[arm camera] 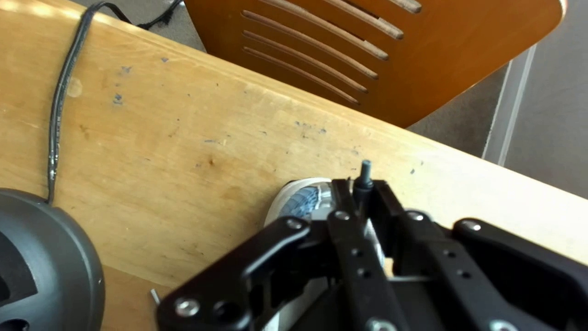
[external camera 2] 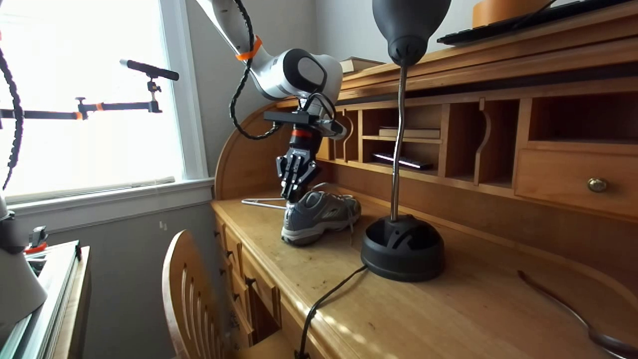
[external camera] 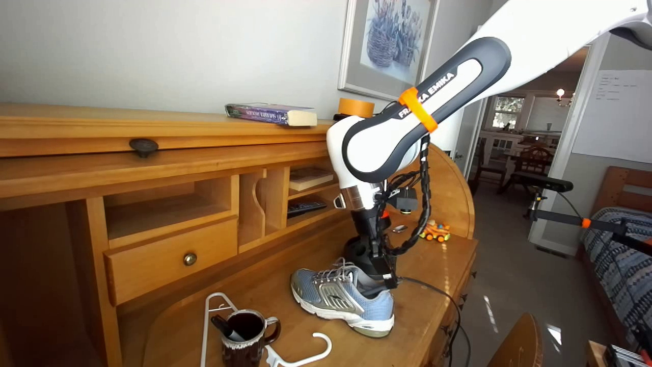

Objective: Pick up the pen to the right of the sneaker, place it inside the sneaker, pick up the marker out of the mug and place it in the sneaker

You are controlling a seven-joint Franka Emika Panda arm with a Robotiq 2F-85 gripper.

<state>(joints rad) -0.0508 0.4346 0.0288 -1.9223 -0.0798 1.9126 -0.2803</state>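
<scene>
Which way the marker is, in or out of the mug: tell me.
In. In an exterior view, the marker slants down into the mug, its dark end poking out at the top.

Scuffed wooden desk [arm camera: 220, 138], glossy mug [external camera: 247, 348], cloth sneaker [external camera: 338, 299]

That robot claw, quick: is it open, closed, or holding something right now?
Gripper: closed, holding a dark pen.
</scene>
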